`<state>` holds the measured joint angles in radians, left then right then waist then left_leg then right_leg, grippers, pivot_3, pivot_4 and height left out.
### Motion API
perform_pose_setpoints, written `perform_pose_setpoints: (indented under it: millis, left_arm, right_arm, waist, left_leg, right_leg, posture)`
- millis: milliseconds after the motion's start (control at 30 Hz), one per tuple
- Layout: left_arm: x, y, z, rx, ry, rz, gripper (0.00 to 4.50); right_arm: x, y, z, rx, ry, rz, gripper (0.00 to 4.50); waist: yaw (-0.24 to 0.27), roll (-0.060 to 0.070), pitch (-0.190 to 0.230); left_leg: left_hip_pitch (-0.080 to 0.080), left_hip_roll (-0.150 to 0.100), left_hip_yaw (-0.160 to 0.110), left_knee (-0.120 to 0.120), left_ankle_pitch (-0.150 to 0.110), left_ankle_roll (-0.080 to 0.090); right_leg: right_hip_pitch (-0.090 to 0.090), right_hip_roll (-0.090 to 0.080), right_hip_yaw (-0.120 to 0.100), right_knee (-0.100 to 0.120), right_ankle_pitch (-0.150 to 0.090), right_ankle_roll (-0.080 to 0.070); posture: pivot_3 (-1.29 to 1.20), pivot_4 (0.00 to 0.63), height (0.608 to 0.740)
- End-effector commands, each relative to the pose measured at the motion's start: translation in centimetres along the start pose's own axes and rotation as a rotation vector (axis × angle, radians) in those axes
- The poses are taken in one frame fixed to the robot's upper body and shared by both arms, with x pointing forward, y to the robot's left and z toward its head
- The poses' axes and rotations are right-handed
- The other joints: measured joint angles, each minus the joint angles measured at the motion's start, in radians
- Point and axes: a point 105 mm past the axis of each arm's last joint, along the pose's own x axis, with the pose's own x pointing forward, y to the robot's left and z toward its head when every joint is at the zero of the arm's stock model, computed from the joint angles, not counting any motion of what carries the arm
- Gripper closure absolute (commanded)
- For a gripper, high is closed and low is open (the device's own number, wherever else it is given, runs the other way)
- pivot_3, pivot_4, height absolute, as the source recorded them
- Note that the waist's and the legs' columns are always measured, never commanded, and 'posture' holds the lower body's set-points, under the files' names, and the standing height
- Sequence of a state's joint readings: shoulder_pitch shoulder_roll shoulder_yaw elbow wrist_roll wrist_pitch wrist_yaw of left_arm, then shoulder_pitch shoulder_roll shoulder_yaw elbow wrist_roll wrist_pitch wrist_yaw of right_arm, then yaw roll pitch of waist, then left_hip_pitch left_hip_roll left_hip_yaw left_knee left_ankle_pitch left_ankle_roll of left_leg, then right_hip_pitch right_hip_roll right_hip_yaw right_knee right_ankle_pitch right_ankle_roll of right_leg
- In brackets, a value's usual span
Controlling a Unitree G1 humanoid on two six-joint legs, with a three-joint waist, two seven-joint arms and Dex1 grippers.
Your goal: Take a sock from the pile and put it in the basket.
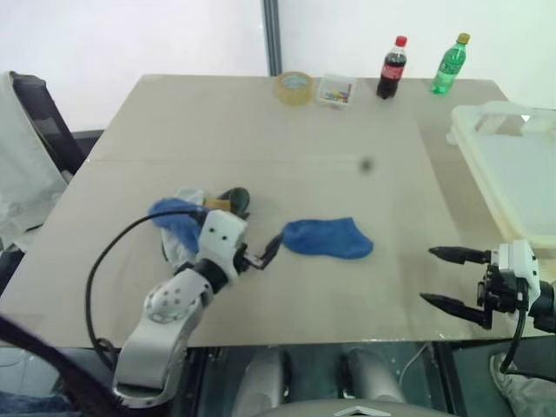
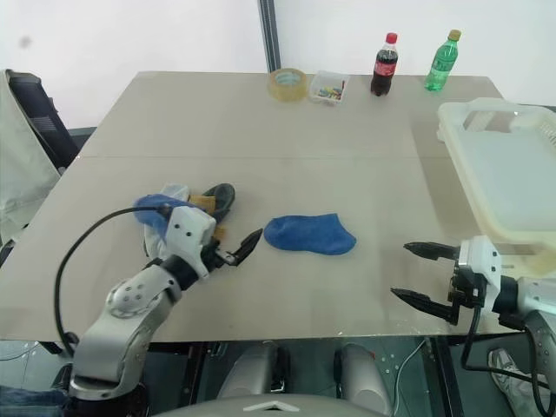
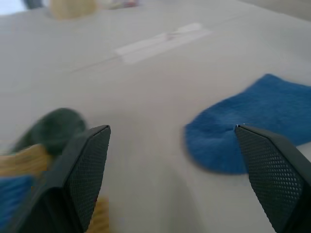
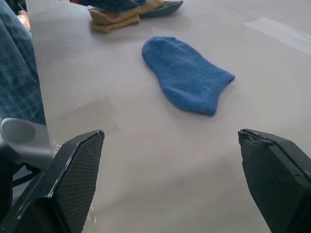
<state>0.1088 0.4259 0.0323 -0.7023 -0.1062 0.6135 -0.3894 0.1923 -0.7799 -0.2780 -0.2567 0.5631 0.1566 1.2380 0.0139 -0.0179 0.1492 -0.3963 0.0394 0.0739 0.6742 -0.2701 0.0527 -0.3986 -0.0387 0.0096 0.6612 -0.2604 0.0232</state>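
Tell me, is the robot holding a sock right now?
No. The left gripper and right gripper are open and empty; the blue sock lies on the table.

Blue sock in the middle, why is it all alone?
The blue sock lies flat on the table, apart from the pile and not in the basket. Both claws are open and empty.

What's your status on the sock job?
Both end effectors open, empty: left, right. Blue sock flat on table between pile and basket. Nothing in the way.
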Motion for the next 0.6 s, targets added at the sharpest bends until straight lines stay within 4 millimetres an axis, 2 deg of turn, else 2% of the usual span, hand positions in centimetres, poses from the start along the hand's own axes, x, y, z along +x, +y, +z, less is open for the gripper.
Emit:
perform_pose_setpoints:
  millis: [33,200,400,600]
  left_arm:
    - [-1.3,1.2,0.9,0.054,-0.021,0.112,0.12]
    - [-2.1,1.2,-0.2,0.053,0.023,0.143,0.12]
    - [-3.0,2.2,-2.5,0.051,0.098,0.193,0.12]
    - [-3.3,2.7,-2.9,0.072,0.100,0.215,0.12]
  right_arm:
    - [0.1,0.3,0.7,-0.023,-0.018,0.026,0.00]
    - [0.0,0.7,1.5,-0.019,-0.053,0.050,0.00]
    - [0.4,1.0,3.1,-0.015,-0.127,0.063,0.00]
    - [0.6,1.3,4.2,-0.033,-0.179,0.079,0.00]
  waist:
    - [0.000,-0.001,0.000]
    - [0.002,-0.001,0.000]
    - [-0.001,-0.001,0.000]
    - [0.002,-0.001,0.000]
  left_leg:
    - [0.000,0.000,0.000,0.000,0.000,0.000]
    - [0.000,0.000,0.000,0.000,0.000,0.000]
    - [0.000,0.000,0.000,0.000,0.000,0.000]
    - [0.000,0.000,0.000,0.000,0.000,0.000]
  right_leg:
    - [0.000,0.000,0.000,0.000,0.000,0.000]
    - [0.000,-0.002,0.000,-0.001,0.000,0.000]
    - [0.000,-0.002,0.000,0.000,0.000,-0.001]
    - [0.000,-0.004,-0.001,-0.001,0.000,-0.001]
  posture:
    - [0.00,0.150,0.735]
    - [0.00,0.150,0.735]
    - [0.00,0.150,0.735]
    - [0.00,0.150,0.735]
